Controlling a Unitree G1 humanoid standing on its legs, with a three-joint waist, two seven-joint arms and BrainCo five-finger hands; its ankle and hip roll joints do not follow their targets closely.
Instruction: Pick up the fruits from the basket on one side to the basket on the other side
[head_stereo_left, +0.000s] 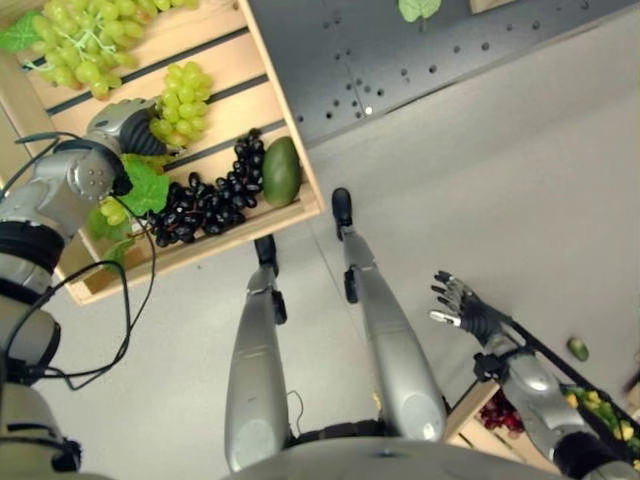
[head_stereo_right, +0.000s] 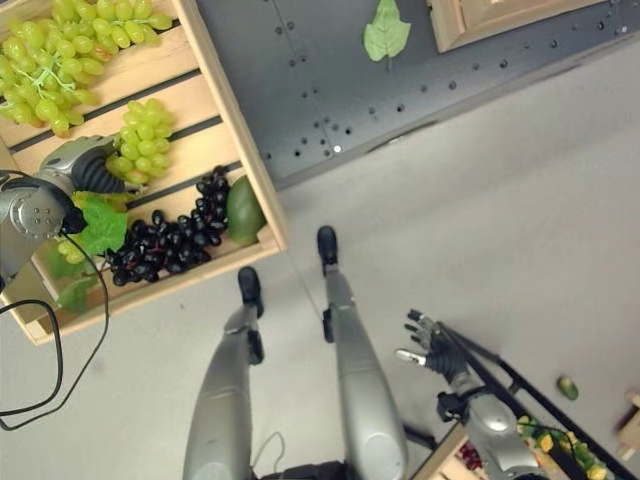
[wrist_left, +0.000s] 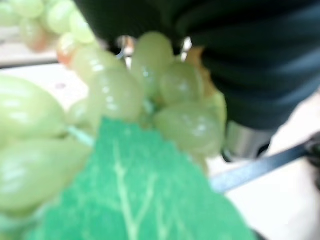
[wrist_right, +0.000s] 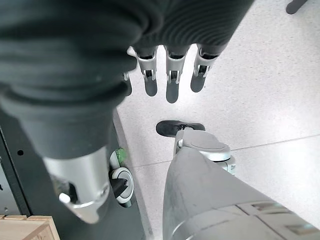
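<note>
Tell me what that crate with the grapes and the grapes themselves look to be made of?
The crate looks like pale unfinished wood: flat slats with dark gaps and a matte, light tan face. The green grapes and the black grapes have a smooth, slightly glossy skin; the flat, evenly coloured leaf suggests plastic imitation fruit, though that can't be confirmed.

Green grape bunch (head_stereo_left: 182, 103) in wooden crate (head_stereo_left: 283, 110)
</note>
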